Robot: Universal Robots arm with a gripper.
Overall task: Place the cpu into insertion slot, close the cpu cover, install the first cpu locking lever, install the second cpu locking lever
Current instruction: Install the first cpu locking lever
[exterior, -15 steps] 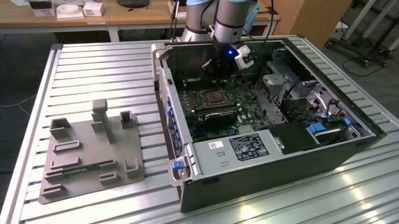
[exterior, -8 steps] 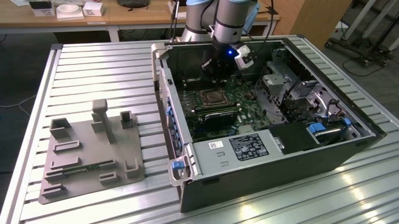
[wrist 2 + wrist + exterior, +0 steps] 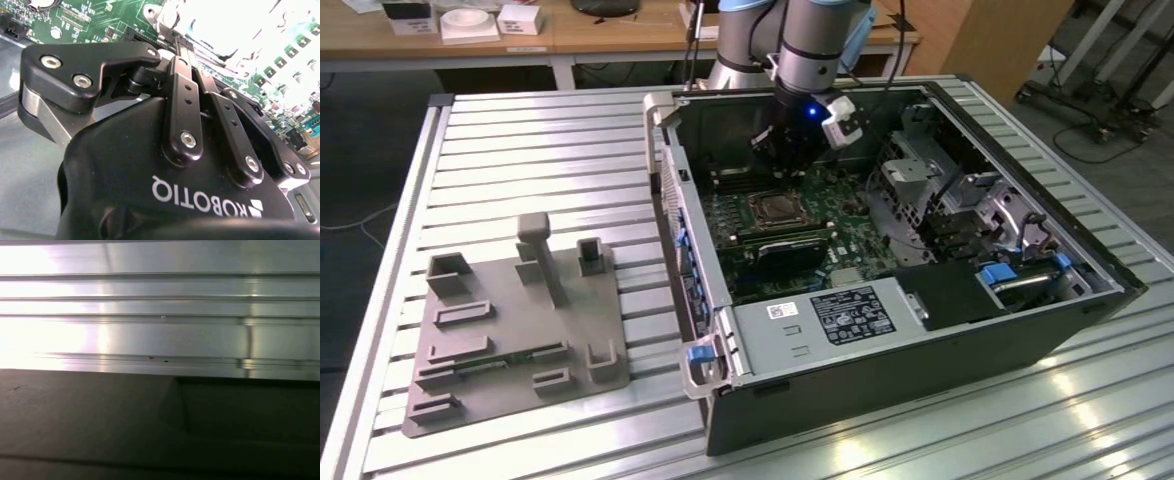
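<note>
In the exterior view my gripper [image 3: 782, 162] reaches down into the open computer case, just behind the insertion slot [image 3: 778, 211]. The slot is a square socket with a silver rim on the green board. A silver frame, the cpu cover [image 3: 757, 199], seems to lie flat around it. The cpu is hidden from me, and the locking levers are too small to tell apart. In the second wrist view the gripper [image 3: 173, 41] has its fingers drawn together and is shut over the green board [image 3: 85, 17]. I see nothing between them.
The case [image 3: 894, 400] lies on a slatted aluminium table [image 3: 534, 150]. A grey box with a black label [image 3: 834, 315] sits at its front, metal drive cages [image 3: 927, 170] at the exterior view's right. A grey fixture plate [image 3: 520, 330] lies to the left. The first wrist view shows slats [image 3: 160, 330].
</note>
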